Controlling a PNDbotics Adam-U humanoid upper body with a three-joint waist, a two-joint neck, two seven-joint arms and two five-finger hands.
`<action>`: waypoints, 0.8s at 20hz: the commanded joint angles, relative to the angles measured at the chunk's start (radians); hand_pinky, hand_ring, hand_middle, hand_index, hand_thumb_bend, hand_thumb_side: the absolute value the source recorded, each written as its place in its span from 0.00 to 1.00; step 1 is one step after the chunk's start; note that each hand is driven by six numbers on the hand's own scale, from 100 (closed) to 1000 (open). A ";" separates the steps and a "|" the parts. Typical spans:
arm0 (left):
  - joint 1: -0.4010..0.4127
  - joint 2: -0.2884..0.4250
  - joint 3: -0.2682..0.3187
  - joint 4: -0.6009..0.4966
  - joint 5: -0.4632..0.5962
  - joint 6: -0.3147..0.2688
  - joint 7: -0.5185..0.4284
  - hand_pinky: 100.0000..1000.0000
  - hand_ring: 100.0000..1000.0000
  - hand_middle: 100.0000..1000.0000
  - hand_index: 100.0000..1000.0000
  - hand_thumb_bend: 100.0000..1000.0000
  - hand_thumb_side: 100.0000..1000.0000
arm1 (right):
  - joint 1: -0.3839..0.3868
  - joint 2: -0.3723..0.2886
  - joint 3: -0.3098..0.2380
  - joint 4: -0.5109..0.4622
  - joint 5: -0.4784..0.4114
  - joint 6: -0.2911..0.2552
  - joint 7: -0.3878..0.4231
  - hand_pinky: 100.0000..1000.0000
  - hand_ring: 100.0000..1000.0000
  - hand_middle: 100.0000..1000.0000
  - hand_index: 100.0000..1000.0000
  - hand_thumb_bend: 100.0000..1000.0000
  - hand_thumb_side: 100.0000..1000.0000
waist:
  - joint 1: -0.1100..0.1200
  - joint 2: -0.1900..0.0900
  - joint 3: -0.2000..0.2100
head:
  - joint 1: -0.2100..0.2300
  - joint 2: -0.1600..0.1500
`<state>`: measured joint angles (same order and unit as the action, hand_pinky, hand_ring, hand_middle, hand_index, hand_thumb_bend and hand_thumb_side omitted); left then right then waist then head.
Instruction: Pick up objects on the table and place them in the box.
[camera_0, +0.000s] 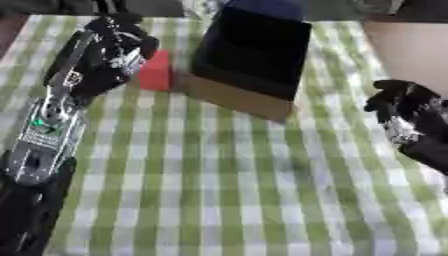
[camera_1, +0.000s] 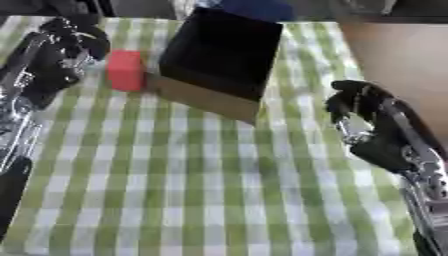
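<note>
The left hand's fingers (camera_0: 131, 37) are curled inward at the upper left of the frame, bent over beside a red block (camera_1: 125, 70), but they hover well above it and do not touch or grip it; the block looks to be standing on the cloth just at the fingertips' right. The left hand (camera_0: 109, 60) itself hangs above the far left part of the table, with its black and silver forearm (camera_0: 44, 135) running down the left edge to the lower left corner. Over on the right side, the right hand (camera_1: 363, 117) has its fingers open with nothing in them, held above the cloth at mid-height near the right edge, its arm trailing down to the lower right corner. The red block sits in the upper left, just beside the near left corner of the box (camera_1: 223, 50), close to it but whether it touches is unclear. The box is open, dark inside with brown cardboard walls, set askew in the upper middle of the frame. Everything stands on a table (camera_0: 227, 190) covered in a green and white checked cloth.
</note>
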<state>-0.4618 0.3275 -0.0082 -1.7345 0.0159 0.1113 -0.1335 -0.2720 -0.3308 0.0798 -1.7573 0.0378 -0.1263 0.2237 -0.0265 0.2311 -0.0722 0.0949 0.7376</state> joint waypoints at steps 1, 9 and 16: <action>-0.014 0.030 0.011 -0.022 0.000 -0.002 0.000 0.66 0.57 0.57 0.76 0.45 0.34 | -0.008 -0.015 -0.008 -0.020 0.001 0.002 -0.002 0.77 0.64 0.58 0.81 0.00 0.35 | 0.001 -0.018 0.001 | 0.000 -0.002; -0.032 0.071 0.006 -0.013 -0.013 -0.006 -0.007 0.66 0.57 0.58 0.76 0.45 0.33 | -0.008 -0.016 -0.007 -0.019 0.002 0.001 -0.001 0.77 0.64 0.58 0.81 0.00 0.35 | 0.003 -0.019 -0.003 | 0.000 -0.003; -0.101 0.227 -0.027 0.040 -0.088 -0.017 -0.050 0.67 0.58 0.58 0.77 0.46 0.33 | -0.004 -0.021 -0.007 -0.017 0.004 0.002 0.000 0.77 0.64 0.58 0.81 0.00 0.35 | 0.010 -0.022 -0.006 | 0.000 0.000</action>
<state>-0.5421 0.4981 -0.0328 -1.6933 -0.0548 0.0978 -0.1735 -0.2712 -0.3311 0.0799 -1.7573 0.0379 -0.1263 0.2239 -0.0191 0.2278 -0.0778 0.0947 0.7376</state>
